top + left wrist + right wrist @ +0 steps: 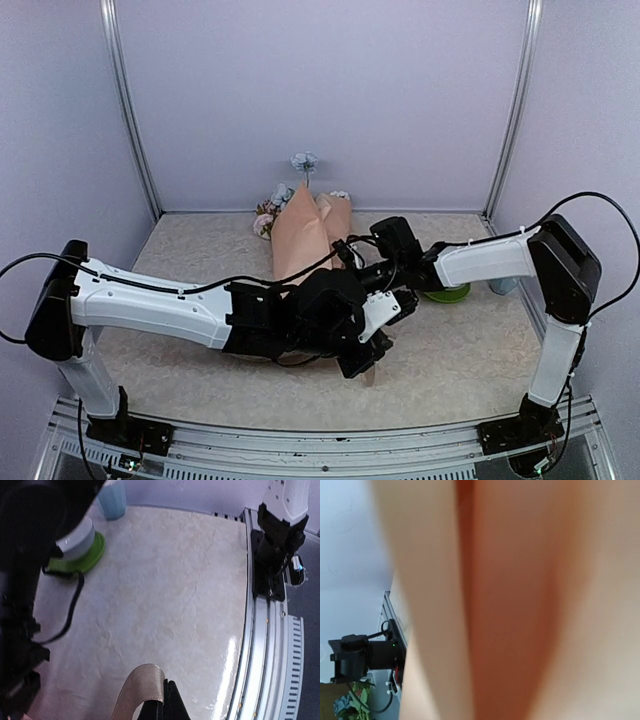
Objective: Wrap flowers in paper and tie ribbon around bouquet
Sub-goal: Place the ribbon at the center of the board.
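Top external view, starting at the left: the left arm reaches across the table to the middle. The left gripper hangs in the air near the front edge, just beside the narrow tail of the bouquet. Left wrist view shows its fingers pressed together on the ribbon, a beige strip that curls up from between them above the pale tabletop.

The bouquet lies in the middle of the table, with its tail toward the arms and its wide rim toward the back wall. The flowers show beyond the rim, and one pale blue bloom stands highest. The left arm's wrist covers the tail end.

At the bouquet's right edge is the right gripper. Its jaws are closed, but it cannot be told whether any paper is caught between them. Right wrist view is filled by the paper, blurred and very close.

Further right, under the right arm, a green dish rests on the table, with a pale blue cup just beside it.
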### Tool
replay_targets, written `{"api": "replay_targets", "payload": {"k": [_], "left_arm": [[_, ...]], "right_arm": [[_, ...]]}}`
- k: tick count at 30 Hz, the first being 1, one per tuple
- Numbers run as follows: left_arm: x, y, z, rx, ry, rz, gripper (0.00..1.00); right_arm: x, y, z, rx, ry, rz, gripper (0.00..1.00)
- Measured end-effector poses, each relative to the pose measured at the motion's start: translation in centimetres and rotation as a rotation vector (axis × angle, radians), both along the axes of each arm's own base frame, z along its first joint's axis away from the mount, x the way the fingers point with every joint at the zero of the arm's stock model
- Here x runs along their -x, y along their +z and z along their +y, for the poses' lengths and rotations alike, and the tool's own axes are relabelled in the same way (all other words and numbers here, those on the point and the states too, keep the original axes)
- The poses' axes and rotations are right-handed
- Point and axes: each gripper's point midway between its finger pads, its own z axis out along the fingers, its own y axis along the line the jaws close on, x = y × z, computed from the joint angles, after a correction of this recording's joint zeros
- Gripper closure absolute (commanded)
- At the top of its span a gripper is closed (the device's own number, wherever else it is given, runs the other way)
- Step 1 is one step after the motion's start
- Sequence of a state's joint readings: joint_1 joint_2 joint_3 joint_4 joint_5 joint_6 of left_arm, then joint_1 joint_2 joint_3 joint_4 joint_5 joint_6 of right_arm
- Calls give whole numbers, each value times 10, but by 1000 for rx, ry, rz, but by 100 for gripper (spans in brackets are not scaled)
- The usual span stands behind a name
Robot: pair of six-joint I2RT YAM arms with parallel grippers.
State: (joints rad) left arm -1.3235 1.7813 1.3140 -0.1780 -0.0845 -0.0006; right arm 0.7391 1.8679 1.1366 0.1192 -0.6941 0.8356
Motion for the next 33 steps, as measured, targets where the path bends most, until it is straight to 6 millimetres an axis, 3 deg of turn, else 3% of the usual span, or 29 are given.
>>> {"api": "replay_targets", "payload": {"k": [4, 7, 11, 15, 18, 20, 23, 25, 29, 33], "left_arm": [[-23, 38, -16, 137, -34, -93, 98], [-49, 59, -16, 207, -62, -137, 96], [-84, 81, -17, 243, -92, -197, 83], [-90, 66, -21, 215, -138, -226, 5], [-89, 41, -26, 160, -169, -206, 1], [-81, 36, -31, 128, -195, -190, 1], [-62, 42, -37, 91, -235, -206, 1], [-39, 46, -39, 76, -281, -204, 1], [0, 43, -28, 33, -350, -155, 1], [-1, 33, -15, -27, -307, -122, 3]], "right_arm": [[-4, 11, 3, 11, 15, -21, 100], [-7, 21, 6, 27, 28, -37, 100], [-19, 31, 9, 63, 26, -88, 100], [-20, 17, 1, 109, 25, -91, 100], [-19, 4, -5, 143, 30, -80, 100], [-18, -4, -6, 157, 36, -72, 100], [-16, -13, -12, 170, 40, -65, 100], [-13, -19, -14, 171, 46, -60, 100], [-5, -31, -18, 177, 61, -41, 100], [-2, -37, -20, 172, 70, -46, 100]]}}
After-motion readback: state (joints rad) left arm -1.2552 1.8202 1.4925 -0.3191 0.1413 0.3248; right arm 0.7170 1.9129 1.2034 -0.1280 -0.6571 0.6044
